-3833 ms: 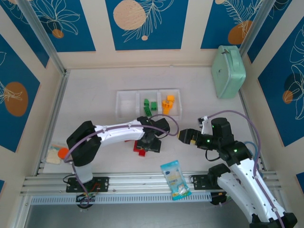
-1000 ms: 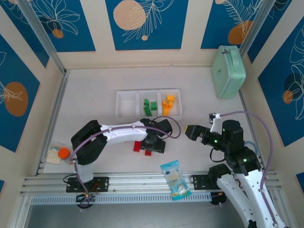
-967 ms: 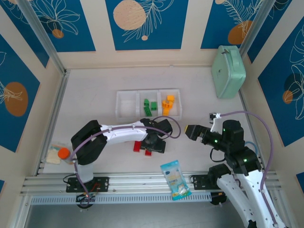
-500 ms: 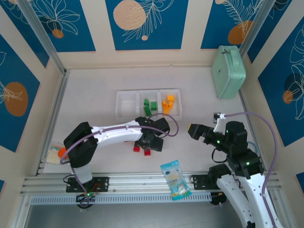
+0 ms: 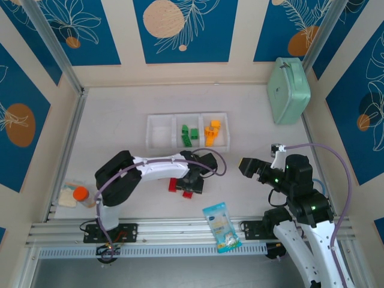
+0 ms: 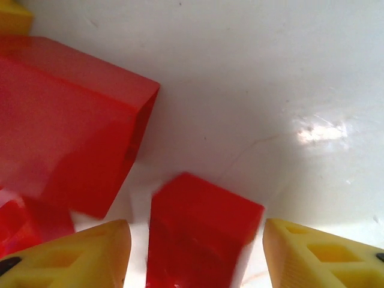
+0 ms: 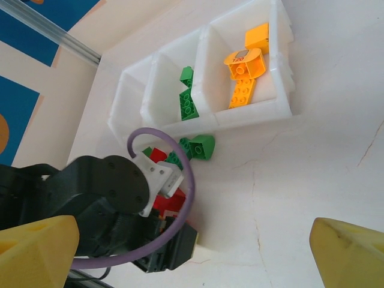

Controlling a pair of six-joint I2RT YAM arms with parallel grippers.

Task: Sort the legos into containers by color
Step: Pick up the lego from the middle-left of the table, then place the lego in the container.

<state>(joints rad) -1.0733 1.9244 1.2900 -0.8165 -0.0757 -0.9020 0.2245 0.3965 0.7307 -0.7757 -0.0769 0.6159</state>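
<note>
Red lego (image 6: 201, 234) on white desk (image 5: 120, 114), between spread left gripper (image 5: 191, 187) jaws; right gripper (image 5: 244, 164) jaws apart; blue-patterned walls (image 5: 180, 30).

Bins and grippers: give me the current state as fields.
bins: three joined compartments, left one without bricks
middle compartment: green bricks
right compartment: orange bricks
left gripper: open, straddling a small red brick
right gripper: open, holding nothing
loose: green brick lying just outside the bins
</note>
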